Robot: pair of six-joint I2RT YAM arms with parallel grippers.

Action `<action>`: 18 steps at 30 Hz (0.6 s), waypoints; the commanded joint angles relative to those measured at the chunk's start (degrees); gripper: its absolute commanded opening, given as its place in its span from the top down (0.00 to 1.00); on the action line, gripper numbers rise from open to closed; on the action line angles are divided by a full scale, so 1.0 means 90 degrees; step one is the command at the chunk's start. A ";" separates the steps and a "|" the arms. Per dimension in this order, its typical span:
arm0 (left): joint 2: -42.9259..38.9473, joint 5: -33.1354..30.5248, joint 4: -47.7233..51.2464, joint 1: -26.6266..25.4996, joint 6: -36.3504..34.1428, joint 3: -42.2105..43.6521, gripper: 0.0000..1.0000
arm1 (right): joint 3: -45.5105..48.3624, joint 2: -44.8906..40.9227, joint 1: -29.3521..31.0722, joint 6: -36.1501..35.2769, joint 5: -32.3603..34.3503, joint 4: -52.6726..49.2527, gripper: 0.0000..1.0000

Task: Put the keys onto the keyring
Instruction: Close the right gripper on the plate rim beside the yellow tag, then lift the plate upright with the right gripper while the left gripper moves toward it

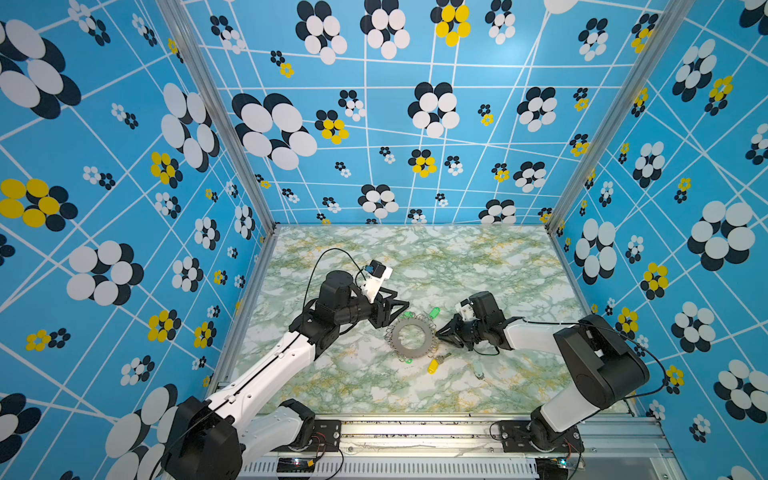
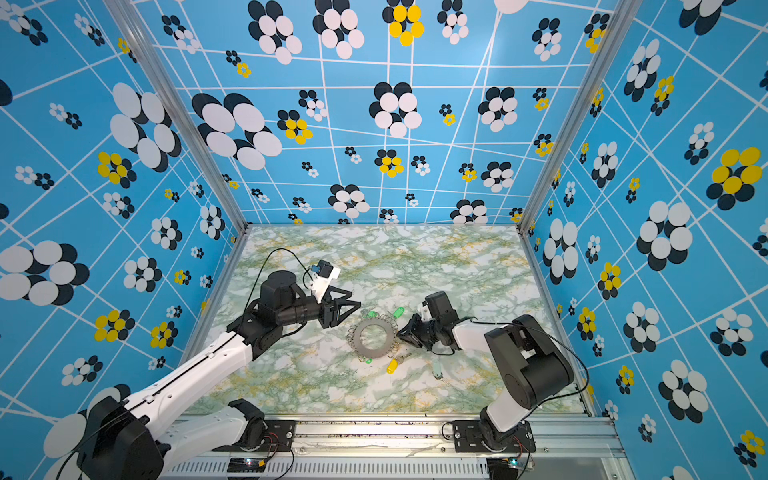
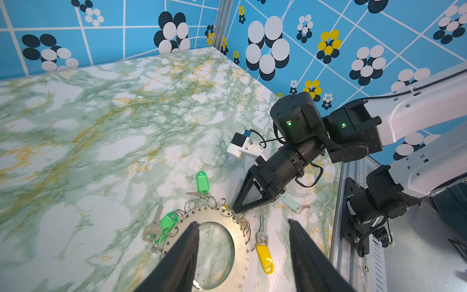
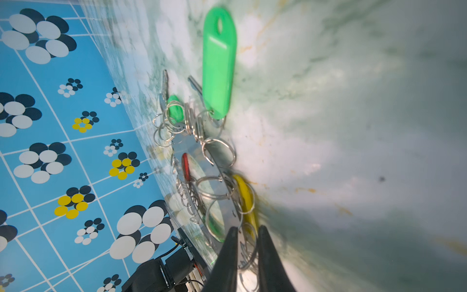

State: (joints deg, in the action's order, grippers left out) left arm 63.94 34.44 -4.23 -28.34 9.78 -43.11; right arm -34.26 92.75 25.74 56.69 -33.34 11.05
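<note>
Two tools are pictured over a green-veined marble table (image 1: 498, 270), where the keyring (image 1: 412, 353) (image 2: 372, 353) is laid flat about midway between the side edges and somewhat closer to the front edge, along which the arm bases (image 1: 309, 430) are bolted. The left tool (image 1: 399, 314) (image 3: 242, 222) is held with its fingers partly open and nothing between them, poised over the part of the keyring that faces the back left corner. The right tool (image 1: 437, 334) (image 4: 248, 228) is set at the opposite rim with its fingers drawn almost together; wire loops (image 4: 193, 126) and the end of a yellow tag (image 4: 246, 199) are seen in the narrow gap, but whether anything is pinched cannot be told. A green-tagged key (image 1: 434, 311) (image 3: 202, 182) is shown at the rim toward the back edge, its small ring touching the loops, and a second green-tagged key (image 1: 409, 314) (image 3: 165, 225) is lodged among the loops just beside it toward the left edge. A third green tag (image 1: 409, 360) is visible at the rim facing the front edge. A yellow-tagged key (image 1: 433, 366) (image 3: 264, 255) is seen lying loose just beside that rim, and a pale mint-tagged key (image 1: 478, 368) (image 3: 289, 202) is seen apart from the keyring, nearer the right edge. In the right wrist view a sliver of red tag (image 4: 185, 166) is glimpsed among the loops.
</note>
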 commanded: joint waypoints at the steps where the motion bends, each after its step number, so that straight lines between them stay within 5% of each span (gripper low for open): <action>1: -0.0005 0.0021 -0.0048 0.0063 -0.0097 -0.0014 0.42 | 0.0115 0.0074 0.0022 0.0058 -0.0059 0.0119 0.89; 12: -0.0054 -0.0001 0.0006 0.0063 -0.0120 -0.0016 0.42 | 0.0077 -0.0305 0.0021 -0.0063 -0.0029 0.0387 1.00; 18: -0.0054 0.0067 0.0021 0.0063 -0.0100 -0.0087 0.42 | -0.0710 -0.1330 0.0059 -0.1694 0.0018 -0.0905 1.00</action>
State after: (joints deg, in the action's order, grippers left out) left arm 63.94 34.46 -4.23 -28.34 9.78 -43.11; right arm -36.03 85.25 25.80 51.11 -33.30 8.16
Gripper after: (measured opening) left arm 0.585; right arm 0.044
